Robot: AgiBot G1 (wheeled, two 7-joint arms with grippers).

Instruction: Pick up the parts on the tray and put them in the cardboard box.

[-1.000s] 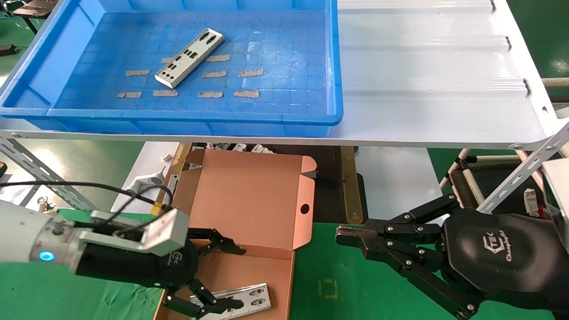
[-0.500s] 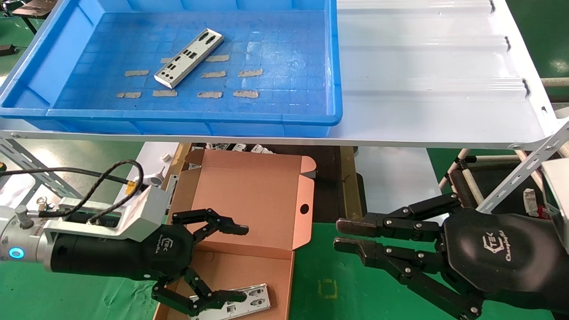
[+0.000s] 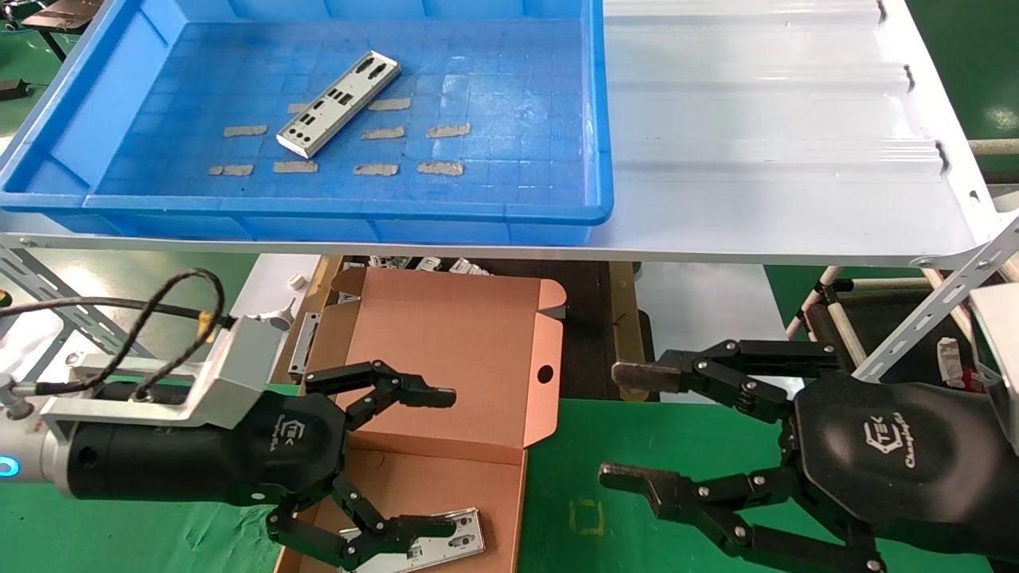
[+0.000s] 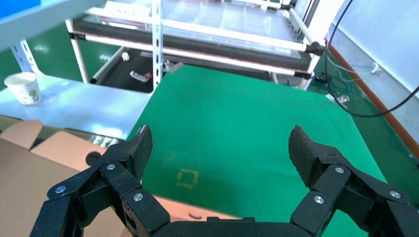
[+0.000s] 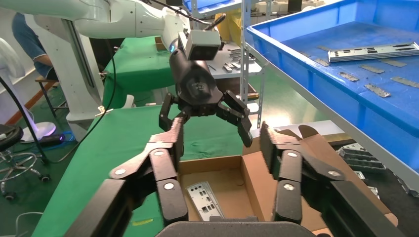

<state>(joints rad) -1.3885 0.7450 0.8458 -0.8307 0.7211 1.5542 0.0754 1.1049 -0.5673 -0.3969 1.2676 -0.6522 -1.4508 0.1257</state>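
Parts are split between two places in the head view: one silver plate (image 3: 340, 103) lies diagonally on the floor of the blue tray (image 3: 478, 213), among short tan tape strips (image 3: 374, 169), and a second plate (image 3: 434, 539) lies flat inside the cardboard box (image 3: 446, 366), below the tray and nearer the robot. The step in hand reads as the end of a placement: the left gripper (image 3: 434, 458) hangs over the box floor with its jaws spread wide and nothing between them, the lower finger just above the delivered plate. The next move calls for one arm to rise clear of the box walls, reach up over the tray's near rim, and close on the raised edge of the remaining plate, which is thin and lies flat. The right gripper (image 3: 625, 426) sits beside the box over the green table (image 3: 637, 446), jaws also spread wide and empty, pointing toward the box's flap. In the left wrist view, the left gripper (image 4: 220, 148) shows both fingers parted with only the green table (image 4: 227, 128) between them; a corner of the box (image 4: 29, 168) shows beside one finger. In the right wrist view, the right gripper (image 5: 220, 140) is released and aimed at the box (image 5: 222, 177), where the placed plate (image 5: 203, 198) lies on the floor; the left gripper (image 5: 207, 123) hangs open above the box, and the tray (image 5: 316, 74) with its remaining plate (image 5: 378, 52) stands beyond.
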